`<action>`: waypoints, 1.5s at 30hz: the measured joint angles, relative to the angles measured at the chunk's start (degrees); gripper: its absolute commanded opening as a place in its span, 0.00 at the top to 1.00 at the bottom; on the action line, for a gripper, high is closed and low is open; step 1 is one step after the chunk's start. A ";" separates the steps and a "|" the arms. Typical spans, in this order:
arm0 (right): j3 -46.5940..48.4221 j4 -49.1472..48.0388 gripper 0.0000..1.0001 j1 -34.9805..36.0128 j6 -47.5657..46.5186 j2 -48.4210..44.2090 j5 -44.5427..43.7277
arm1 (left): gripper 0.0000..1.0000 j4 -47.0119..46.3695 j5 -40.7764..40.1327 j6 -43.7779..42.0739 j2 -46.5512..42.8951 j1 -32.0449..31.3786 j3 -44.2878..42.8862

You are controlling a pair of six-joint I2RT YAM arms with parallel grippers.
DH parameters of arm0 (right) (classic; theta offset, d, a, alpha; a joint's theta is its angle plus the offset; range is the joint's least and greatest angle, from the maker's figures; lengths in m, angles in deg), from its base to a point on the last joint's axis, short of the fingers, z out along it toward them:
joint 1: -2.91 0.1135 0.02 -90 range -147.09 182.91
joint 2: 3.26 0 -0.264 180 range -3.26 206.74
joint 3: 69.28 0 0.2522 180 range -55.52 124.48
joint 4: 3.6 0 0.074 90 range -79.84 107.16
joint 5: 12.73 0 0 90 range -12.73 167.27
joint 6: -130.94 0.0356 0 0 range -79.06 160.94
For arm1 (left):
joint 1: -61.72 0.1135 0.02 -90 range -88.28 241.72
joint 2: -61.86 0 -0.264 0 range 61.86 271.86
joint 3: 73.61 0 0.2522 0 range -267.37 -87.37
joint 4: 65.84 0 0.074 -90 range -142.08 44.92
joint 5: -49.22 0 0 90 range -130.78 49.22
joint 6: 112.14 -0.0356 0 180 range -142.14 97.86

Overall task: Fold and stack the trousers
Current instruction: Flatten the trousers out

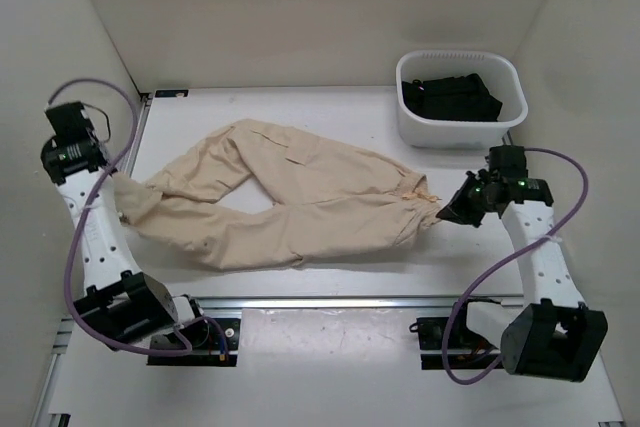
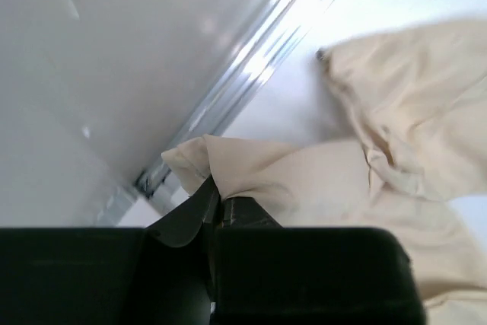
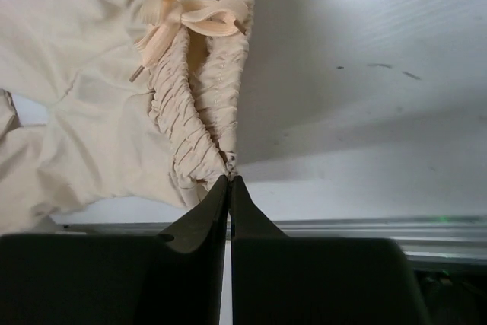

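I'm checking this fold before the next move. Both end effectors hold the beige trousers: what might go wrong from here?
1. The right end effector pinches only the very edge of the gathered waistband; a pull could slip it free.
2. The left end effector grips a hem close to the side wall, leaving little room to swing.
3. The legs of the trousers lie splayed apart, so a fold may come out uneven.

The left fingers (image 2: 190, 218) clamp the trousers (image 2: 319, 180) beside a metal rail (image 2: 251, 74).
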 measured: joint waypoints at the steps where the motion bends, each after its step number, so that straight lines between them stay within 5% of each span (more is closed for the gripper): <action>1: 1.38 2.23 1.00 -1.42 -1.29 -0.98 -0.52 | 0.86 0.63 0.50 -0.02 1.53 -0.63 -4.57; 5: 5.64 9.16 1.00 -6.25 -5.44 -0.79 -1.22 | 0.86 3.32 2.08 0.04 10.58 -3.82 -16.76; 13: 17.22 16.02 1.00 -11.30 -10.47 8.35 -0.94 | 0.86 7.72 -1.49 0.00 47.82 -12.70 -40.70; 16: 22.45 17.09 1.00 -12.04 -11.13 9.03 -0.09 | 0.86 10.51 -3.23 -0.04 55.30 -15.85 -44.00; 20: 24.68 17.84 1.00 -12.28 -11.67 6.93 1.01 | 0.86 13.49 -3.26 -0.15 47.95 -18.18 -37.20; 26: 24.76 21.09 1.00 -12.28 -12.00 3.37 0.96 | 0.86 13.84 -6.88 -0.02 9.07 -9.77 -10.21; 29: 26.75 22.51 1.00 -12.28 -12.02 4.07 0.92 | 0.86 18.58 -9.25 0.07 -2.49 -4.17 -3.78; 32: 30.99 23.08 1.00 -12.31 -12.15 6.19 0.63 | 0.86 22.23 -7.13 0.00 0.70 -3.78 -6.62; 35: 32.54 22.60 1.00 -12.31 -12.28 8.66 1.03 | 0.85 23.74 -3.48 0.11 15.30 -4.46 -19.45; 36: 32.52 22.47 1.00 -12.31 -12.41 9.79 1.33 | 0.80 23.67 -2.43 0.02 22.40 -5.05 -26.23; 37: 32.35 22.18 1.00 -12.31 -12.63 10.97 1.86 | 0.51 22.27 -1.86 0.02 29.79 -5.97 -32.81; 38: 31.78 21.53 1.00 -12.31 -12.92 12.26 2.54 | 0.33 20.92 -1.81 -0.24 35.91 -6.97 -38.18; 40: 29.90 20.02 1.00 -12.31 -13.22 14.75 3.98 | 0.16 17.86 -1.60 -0.15 48.19 -9.49 -46.69; 41: 28.72 19.39 1.00 -12.31 -13.29 15.85 4.96 | 0.00 16.61 -1.60 -0.04 53.09 -10.86 -48.70; 45: 24.11 18.05 1.00 -12.31 -13.57 17.81 7.61 | 0.00 16.20 -0.26 -0.02 61.99 -15.13 -44.52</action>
